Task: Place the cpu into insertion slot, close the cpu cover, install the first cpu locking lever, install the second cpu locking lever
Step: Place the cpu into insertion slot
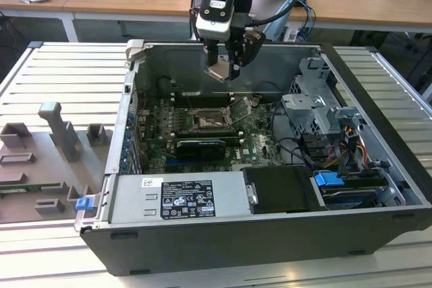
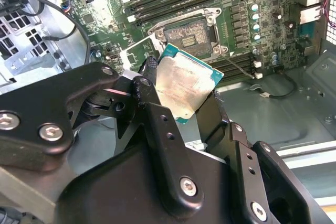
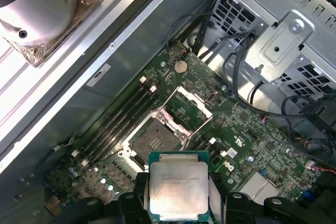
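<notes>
My gripper (image 1: pixel 221 67) hangs inside the open computer case, shut on the cpu (image 1: pixel 219 71), a flat square chip with a silver-grey top. In both wrist views the cpu (image 2: pixel 184 85) (image 3: pixel 178 186) sits between the two black fingers (image 2: pixel 146 85), well above the board. Below it on the green board lies the insertion slot (image 1: pixel 206 121) (image 2: pixel 189 35) (image 3: pixel 152 140), open with its dark centre showing. The cpu cover (image 1: pixel 241 108) (image 3: pixel 187 107) is a silver frame swung up beside the slot. The gripper is above and slightly behind the slot in the exterior view.
Long black memory slots (image 3: pixel 118 119) run beside the socket. A metal drive cage (image 1: pixel 317 109) with cables stands on the exterior view's right. The power supply (image 1: pixel 179 197) lies along the case front. A grey fixture (image 1: pixel 50 160) lies outside the case on the exterior view's left.
</notes>
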### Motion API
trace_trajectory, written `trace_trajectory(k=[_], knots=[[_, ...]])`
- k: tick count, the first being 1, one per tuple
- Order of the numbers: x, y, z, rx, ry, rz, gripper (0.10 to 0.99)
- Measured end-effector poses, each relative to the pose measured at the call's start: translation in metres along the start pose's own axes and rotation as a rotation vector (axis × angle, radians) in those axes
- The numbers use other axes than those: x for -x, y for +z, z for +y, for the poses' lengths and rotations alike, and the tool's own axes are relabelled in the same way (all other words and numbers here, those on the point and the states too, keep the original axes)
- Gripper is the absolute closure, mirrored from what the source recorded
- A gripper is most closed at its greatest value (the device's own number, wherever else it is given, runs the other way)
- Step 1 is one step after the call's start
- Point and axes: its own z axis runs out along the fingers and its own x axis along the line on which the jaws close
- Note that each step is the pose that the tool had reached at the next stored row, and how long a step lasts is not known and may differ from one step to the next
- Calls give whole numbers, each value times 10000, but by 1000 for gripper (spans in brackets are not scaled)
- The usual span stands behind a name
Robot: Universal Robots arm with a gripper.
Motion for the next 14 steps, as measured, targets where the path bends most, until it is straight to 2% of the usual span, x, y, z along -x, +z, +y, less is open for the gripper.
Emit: trace_trajectory(k=[8, 14], knots=[[0, 18, -1, -24, 455, -77, 545], [-1, 38, -4, -18, 1105, -138, 545]])
